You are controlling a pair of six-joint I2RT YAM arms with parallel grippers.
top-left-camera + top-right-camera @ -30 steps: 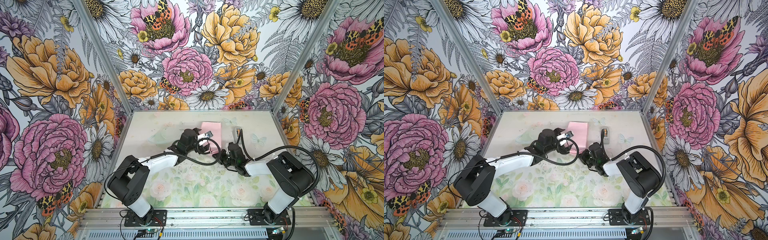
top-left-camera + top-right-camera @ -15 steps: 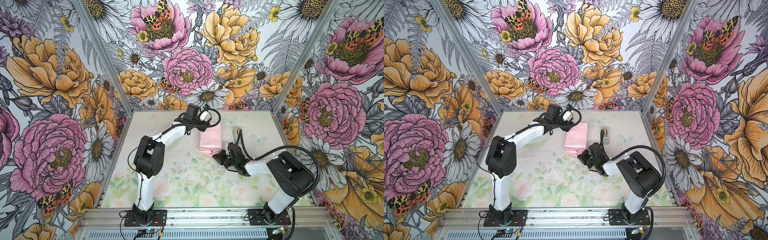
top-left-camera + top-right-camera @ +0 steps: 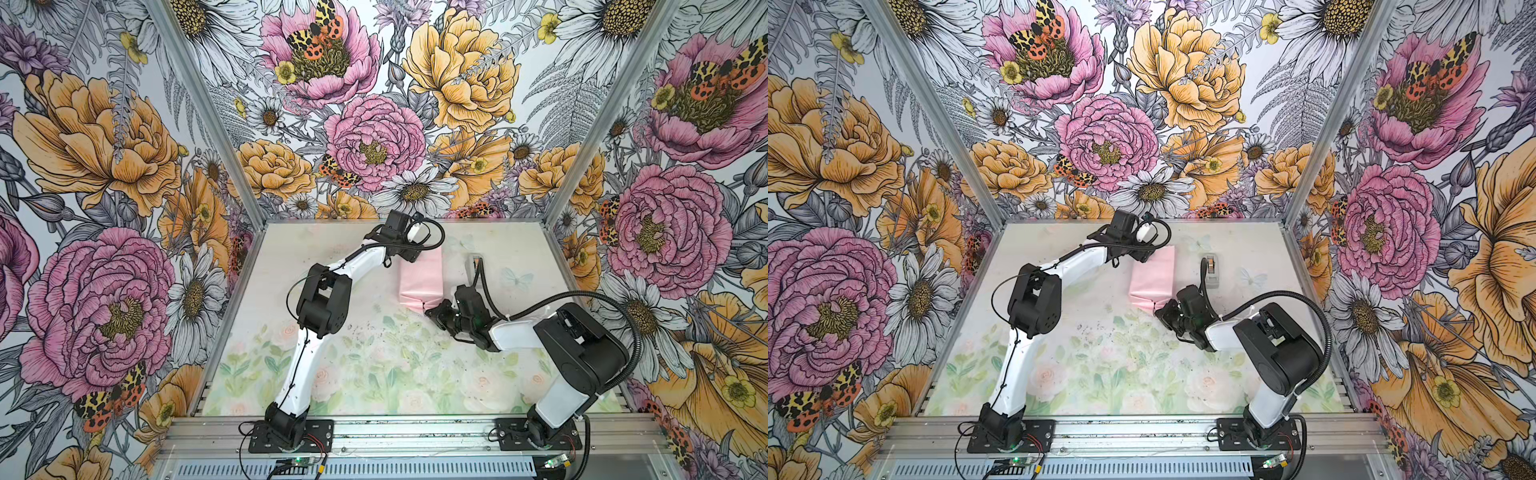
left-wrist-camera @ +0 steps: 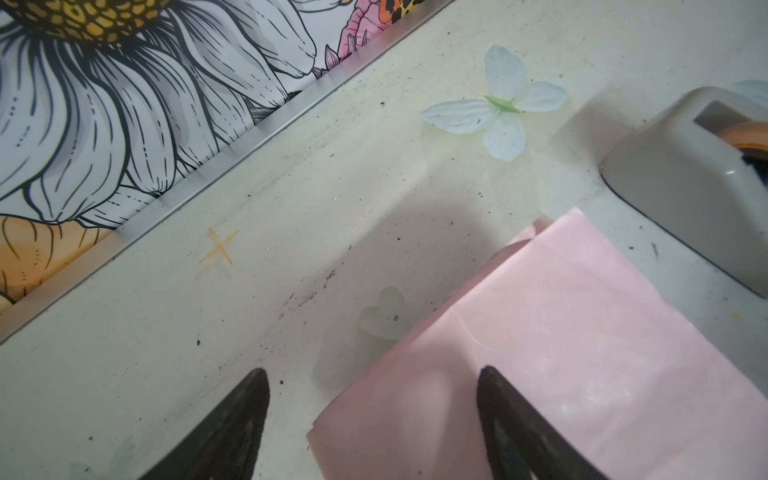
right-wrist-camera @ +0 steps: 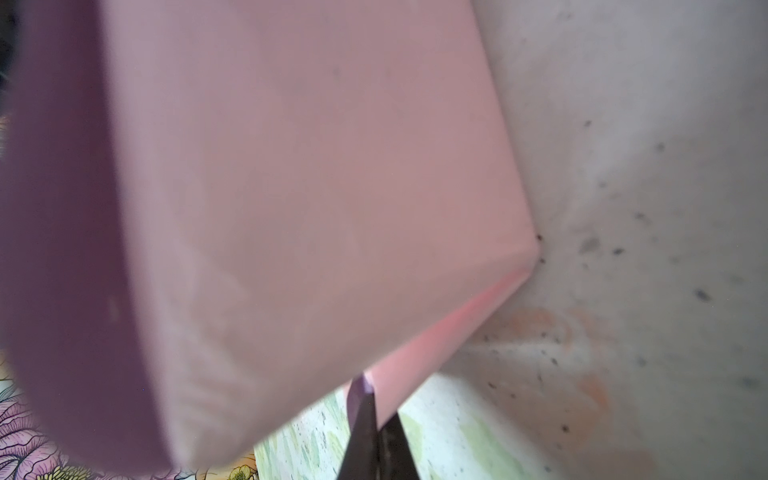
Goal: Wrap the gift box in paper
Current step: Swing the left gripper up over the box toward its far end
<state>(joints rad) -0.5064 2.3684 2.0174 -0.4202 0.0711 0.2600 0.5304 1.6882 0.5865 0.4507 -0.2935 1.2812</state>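
Floral walls (image 3: pixel 104 166) enclose a pale flowered table (image 3: pixel 353 365); left hand (image 4: pixel 374 370) spread open, right hand (image 5: pixel 376 405) pinching the paper (image 3: pixel 419 278).

The left gripper (image 3: pixel 409 258) has swung from higher up over the left side of the paper (image 3: pixel 420 279) out to the paper's far end, its arm now stretched long, baring more of the paper's pink top.

1 paper (image 3: pixel 419 278): pale pink, lilac reverse face. 1 tape dispenser (image 3: pixel 1212 279): grey, orange-brown roll. 1 table (image 3: pixel 374 374): cream, faded green-pink floral print; walls (image 3: pixel 374 137): pink, orange, white blooms.
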